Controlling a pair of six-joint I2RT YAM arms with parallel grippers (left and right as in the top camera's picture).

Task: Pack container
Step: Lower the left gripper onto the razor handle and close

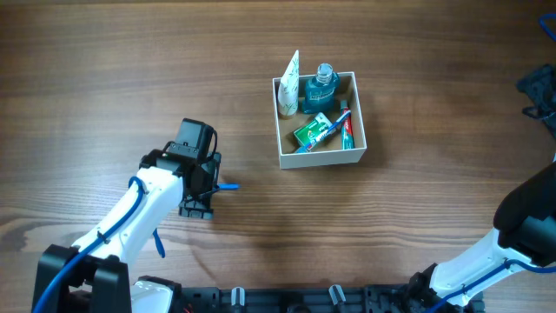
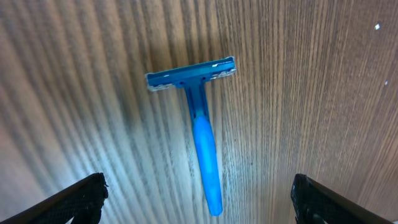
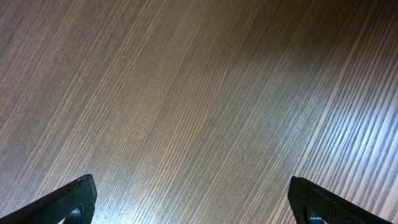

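The container (image 1: 321, 158), a square white-walled box with a tan inside, sits right of the table's middle. It holds a white tube (image 1: 290, 85), a clear blue bottle (image 1: 322, 87), a green packet (image 1: 311, 130) and a toothpaste tube (image 1: 344, 123). A blue razor (image 2: 202, 130) lies flat on the wood, its head away from my left gripper (image 2: 199, 199), which is open, its fingers either side of the handle end. In the overhead view only the razor's tip (image 1: 228, 186) shows beside the left gripper (image 1: 198, 196). My right gripper (image 3: 193, 202) is open over bare wood.
The right arm (image 1: 521, 235) stands at the lower right edge of the overhead view. My right gripper shows at the right edge. A black rail (image 1: 287, 300) runs along the table's front edge.
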